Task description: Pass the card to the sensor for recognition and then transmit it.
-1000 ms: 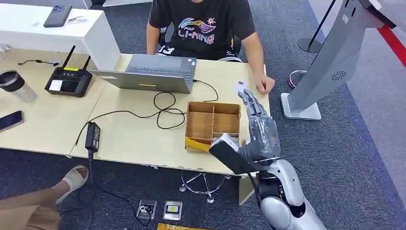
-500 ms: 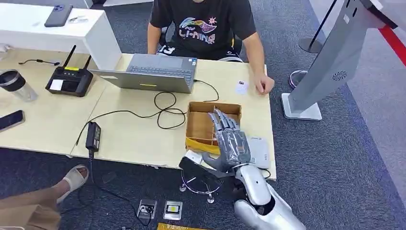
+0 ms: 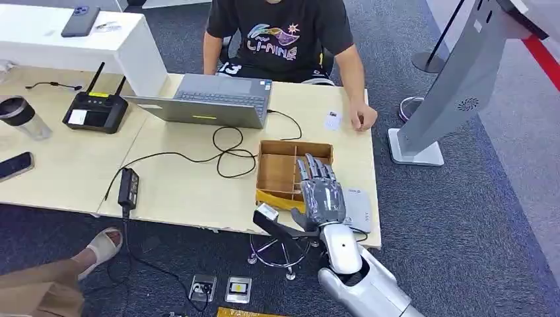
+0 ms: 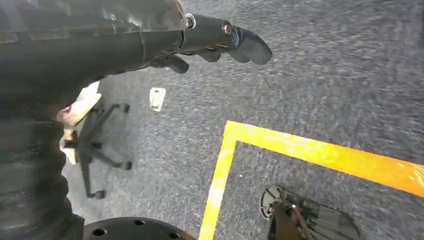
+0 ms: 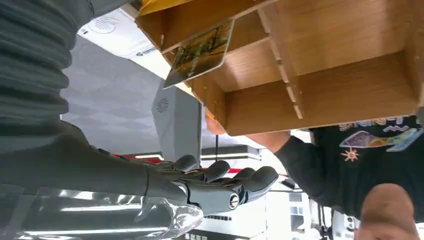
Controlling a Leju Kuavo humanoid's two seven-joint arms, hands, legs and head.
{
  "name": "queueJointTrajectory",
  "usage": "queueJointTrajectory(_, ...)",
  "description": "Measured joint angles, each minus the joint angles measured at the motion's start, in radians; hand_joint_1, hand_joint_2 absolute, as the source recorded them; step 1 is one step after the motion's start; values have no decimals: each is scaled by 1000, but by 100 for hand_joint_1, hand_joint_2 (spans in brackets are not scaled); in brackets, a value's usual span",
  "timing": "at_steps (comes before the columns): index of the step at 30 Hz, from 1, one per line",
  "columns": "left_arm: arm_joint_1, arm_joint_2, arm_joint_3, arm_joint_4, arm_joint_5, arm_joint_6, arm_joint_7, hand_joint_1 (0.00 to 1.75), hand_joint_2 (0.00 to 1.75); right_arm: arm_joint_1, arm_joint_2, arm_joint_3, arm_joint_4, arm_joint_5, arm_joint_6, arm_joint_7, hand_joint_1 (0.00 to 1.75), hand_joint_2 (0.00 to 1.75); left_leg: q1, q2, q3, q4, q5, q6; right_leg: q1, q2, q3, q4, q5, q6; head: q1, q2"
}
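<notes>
A pale wooden table (image 3: 185, 191) fills the middle of the head view, and a person in a black printed shirt (image 3: 280, 33) sits at its far side behind a grey laptop (image 3: 211, 100), one hand resting on the tabletop near the far right corner. To the right of the table stands a slanted grey kiosk (image 3: 462, 79) on a white base on the carpet. On the table's left part sit a black router (image 3: 96, 111) with two antennas, a dark cup (image 3: 23, 117) and a phone (image 3: 14, 165), and a black power adapter (image 3: 127, 186) trails a cable toward the laptop. Near the table's front right corner sits a wooden divided box (image 3: 280, 165), open on top, with a flat white sensor pad (image 3: 360, 208) just beside it on the right. The right hand (image 3: 320, 195) hovers over the seam between box and sensor pad, palm down, its fingers straight and slightly apart, holding nothing. In the right wrist view a picture card (image 5: 200, 52) leans tilted in one compartment of the box, apart from the hand's fingers (image 5: 245, 182). A small white card (image 3: 333, 120) lies on the table beside the person's hand. The left hand (image 4: 210, 42) hangs over grey carpet crossed by yellow floor tape (image 4: 300, 150), its fingers extended and holding nothing.
</notes>
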Motion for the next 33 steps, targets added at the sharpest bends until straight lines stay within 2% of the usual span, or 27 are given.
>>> queueJointTrajectory(7,1,18,-18,0,-11,-66,-22,0,175,2,-18,-29,21,19,22,35,5,175,0,0,0,0,0,0,0,1,0,0,0,0,0,0)
queueJointTrajectory(11,0,23,-28,0,-13,-70,-26,0,175,9,-29,-47,21,30,24,41,21,175,0,0,0,0,0,0,0,1,0,0,0,0,0,0)
queueJointTrajectory(12,1,24,-29,0,-13,-70,-26,0,175,11,-30,-50,21,31,24,41,30,175,0,0,0,0,0,0,0,1,0,0,0,0,0,0)
queueJointTrajectory(20,0,26,-42,0,-8,-60,-25,0,175,16,-35,-71,23,35,16,24,47,175,0,0,0,0,0,0,0,1,0,0,0,0,0,0)
queueJointTrajectory(25,0,27,-50,0,-3,-57,-16,0,175,16,-31,-77,31,37,13,-1,37,175,0,0,0,0,0,0,0,1,0,0,0,0,0,0)
queueJointTrajectory(31,0,28,-60,0,-3,-59,-13,0,175,16,-15,-85,47,42,13,-10,42,175,0,0,0,0,0,0,0,1,0,0,0,0,0,0)
queueJointTrajectory(33,0,29,-66,0,-3,-61,-13,0,175,16,-12,-85,53,42,13,-11,49,175,0,0,0,0,0,0,0,1,0,0,0,0,0,0)
